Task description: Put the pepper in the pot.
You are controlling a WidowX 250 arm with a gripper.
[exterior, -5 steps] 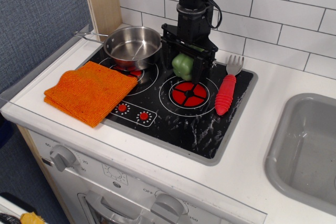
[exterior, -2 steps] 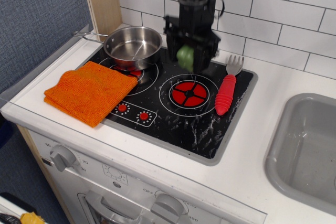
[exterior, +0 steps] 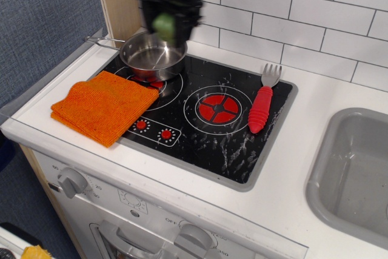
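The green pepper [exterior: 163, 23] is held in my gripper [exterior: 165, 25], which is shut on it and blurred by motion. It hangs in the air just above the far rim of the shiny steel pot [exterior: 153, 56], which stands on the back left burner of the toy stove with its thin handle [exterior: 104, 42] pointing left. The pot looks empty.
An orange cloth [exterior: 104, 105] lies over the stove's front left corner. A red-handled fork [exterior: 261, 102] lies on the right side of the cooktop [exterior: 206, 131]. A grey sink [exterior: 357, 174] is at the right. A white tiled wall stands behind.
My gripper has lifted the pepper from above the right burner and carried it up and left, to over the pot.
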